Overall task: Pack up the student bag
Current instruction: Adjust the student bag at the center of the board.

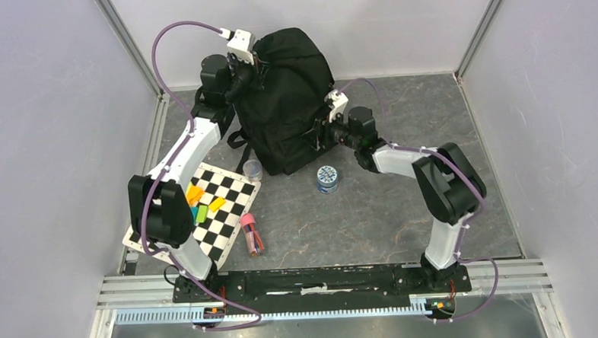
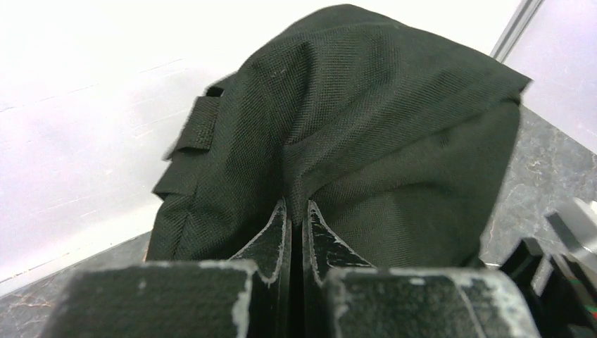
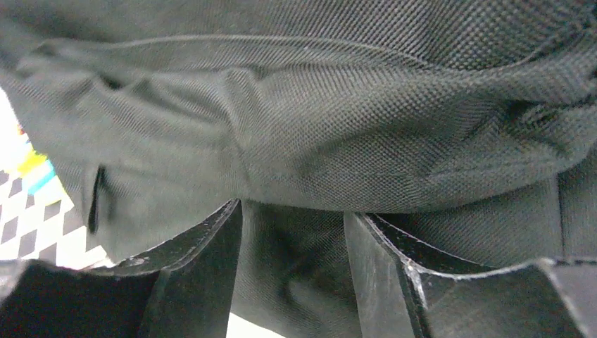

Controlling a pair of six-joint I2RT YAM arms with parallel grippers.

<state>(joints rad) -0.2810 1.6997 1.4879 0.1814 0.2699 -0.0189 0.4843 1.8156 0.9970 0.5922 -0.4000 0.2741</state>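
Grey stone-look table [image 1: 405,218] is carrying the student bag [image 1: 289,101] at its far middle, looking soft and floppy. Up top the left gripper [image 2: 296,211] is pinching a fabric fold; the right gripper [image 3: 292,232] is gaping at a side seam, holding nothing.

The left arm [image 1: 181,151] and right arm [image 1: 398,158] combine white link shells with black cylindrical joints. A purple cable [image 1: 158,53] runs along each (tied at intervals). The left gripper [image 2: 296,205] and right gripper [image 3: 292,210] have black fingers [image 3: 204,246] with scuffed, pale edges.
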